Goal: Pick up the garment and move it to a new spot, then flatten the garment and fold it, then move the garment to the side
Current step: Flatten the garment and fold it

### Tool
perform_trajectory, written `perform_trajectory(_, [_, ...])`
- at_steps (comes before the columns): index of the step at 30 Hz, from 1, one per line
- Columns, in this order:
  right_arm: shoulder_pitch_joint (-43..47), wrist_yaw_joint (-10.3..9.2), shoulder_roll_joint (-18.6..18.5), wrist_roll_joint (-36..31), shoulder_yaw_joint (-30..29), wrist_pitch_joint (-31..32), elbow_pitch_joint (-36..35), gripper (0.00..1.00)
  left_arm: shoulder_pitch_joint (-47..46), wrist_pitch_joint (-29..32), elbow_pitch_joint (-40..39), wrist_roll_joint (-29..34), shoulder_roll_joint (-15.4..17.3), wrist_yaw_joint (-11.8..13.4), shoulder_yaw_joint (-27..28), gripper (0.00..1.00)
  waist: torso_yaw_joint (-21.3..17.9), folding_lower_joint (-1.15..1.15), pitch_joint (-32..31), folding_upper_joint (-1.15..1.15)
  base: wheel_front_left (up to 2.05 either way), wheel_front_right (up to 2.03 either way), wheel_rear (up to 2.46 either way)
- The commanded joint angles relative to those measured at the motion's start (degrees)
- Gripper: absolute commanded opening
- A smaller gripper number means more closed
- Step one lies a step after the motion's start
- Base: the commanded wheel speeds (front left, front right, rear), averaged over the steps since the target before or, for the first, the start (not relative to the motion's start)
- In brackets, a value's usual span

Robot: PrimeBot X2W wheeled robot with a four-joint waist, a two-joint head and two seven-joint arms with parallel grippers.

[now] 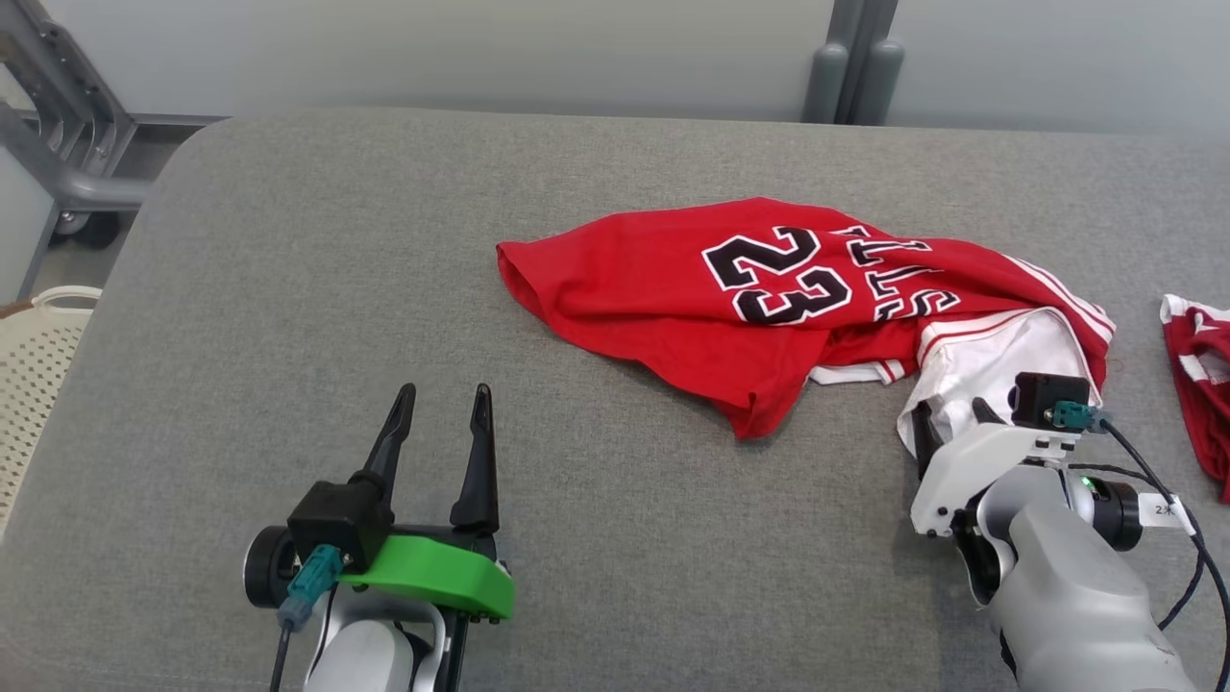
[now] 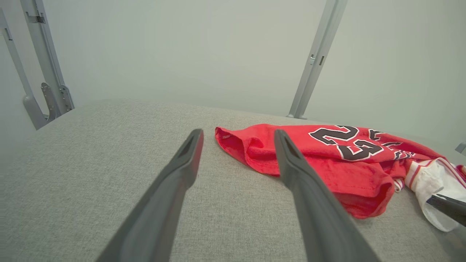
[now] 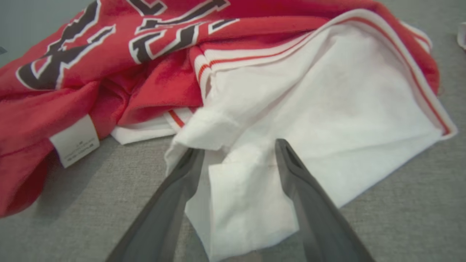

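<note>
The garment (image 1: 673, 288) is a red jersey with a black "23", lying crumpled right of the middle of the grey padded table (image 1: 288, 288). Its white inside (image 3: 327, 91) is turned out at the near right end. My right gripper (image 1: 951, 413) is open at that end, and its fingers (image 3: 309, 203) straddle a fold of white cloth (image 3: 238, 147) that lies on the table. My left gripper (image 1: 444, 394) stands open and empty over bare table, well short of the garment's left hem (image 2: 356, 171). In the left wrist view the left gripper (image 2: 238, 133) points past that hem.
Another red and white piece of clothing (image 1: 1201, 384) lies at the table's right edge. A pale perforated basket (image 1: 38, 356) stands off the left side. A grey metal frame (image 1: 67, 144) and a post (image 1: 855, 67) rise behind the table.
</note>
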Motion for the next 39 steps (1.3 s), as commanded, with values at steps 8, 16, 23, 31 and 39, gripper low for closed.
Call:
perform_trajectory(8, [-1.38, -0.01, -1.34, -10.97, -8.51, 1.12, 4.79, 0.14, -0.79, 0.02, -0.66, -0.63, 0.13, 0.83, 0.33, 1.00, 0.53, 0.00, 1.01, 0.00, 0.00, 0.00, 0.00])
perform_trajectory(16, [-0.08, -0.02, -0.19, -15.82, -14.57, -1.96, 0.71, 0.00, -0.31, 0.02, -0.55, -0.52, 0.13, 0.62, 0.63, 1.00, -2.17, 0.00, 0.61, 0.00, 0.00, 0.00, 0.00])
perform_trajectory(23, [2.50, -0.02, 0.07, -10.74, -13.84, -3.15, -2.74, 0.00, 0.45, 0.02, -0.21, 0.01, 0.13, 0.46, 1.03, 1.00, -4.30, 0.00, -0.18, 0.00, 0.00, 0.00, 0.00])
perform_trajectory(31, [13.74, -0.02, 0.07, -5.16, -11.39, -3.13, -13.84, 0.00, 0.87, 0.02, 0.13, 0.52, 0.13, 0.20, 1.01, 1.00, -6.84, 0.00, -1.03, 0.00, 0.00, 0.00, 0.00])
perform_trajectory(39, [20.46, -0.02, 0.07, -4.33, -9.73, -3.14, -18.32, 0.25, 1.30, 0.02, 1.24, -0.05, 0.13, -0.81, -0.56, 1.00, -9.02, 0.00, -1.41, 0.00, 0.00, 0.00, 0.00])
